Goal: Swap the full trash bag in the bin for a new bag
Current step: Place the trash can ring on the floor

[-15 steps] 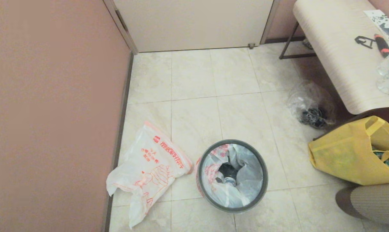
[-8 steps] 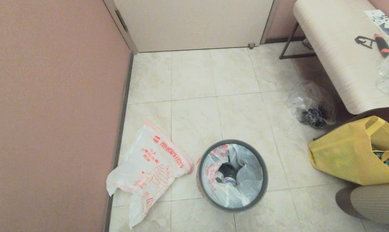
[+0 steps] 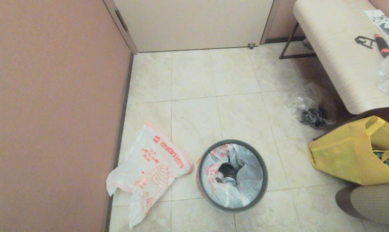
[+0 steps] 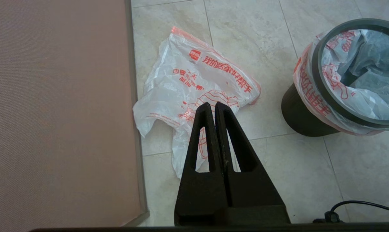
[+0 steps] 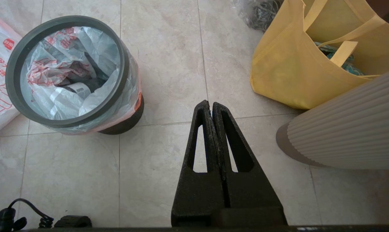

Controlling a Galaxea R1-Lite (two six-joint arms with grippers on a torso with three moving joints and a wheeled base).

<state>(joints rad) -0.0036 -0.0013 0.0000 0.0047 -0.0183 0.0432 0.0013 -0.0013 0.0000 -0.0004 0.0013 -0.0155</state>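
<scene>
Full trash bag (image 3: pixel 233 180) lines bin (image 3: pixel 262 187); left tool (image 4: pixel 215 104) and right tool (image 5: pixel 211 103) both pressed together.

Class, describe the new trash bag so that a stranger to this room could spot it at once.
Find the pink wall on the left. At its foot, left of the bin, the new bag lies flat on the floor. It carries bold red text and drawn hands.

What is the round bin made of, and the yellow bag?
The bin looks like hard black plastic with a smooth grey ring: rigid, slightly shiny. The yellow bag looks like soft matte fabric, probably non-woven: it creases and slumps.
</scene>
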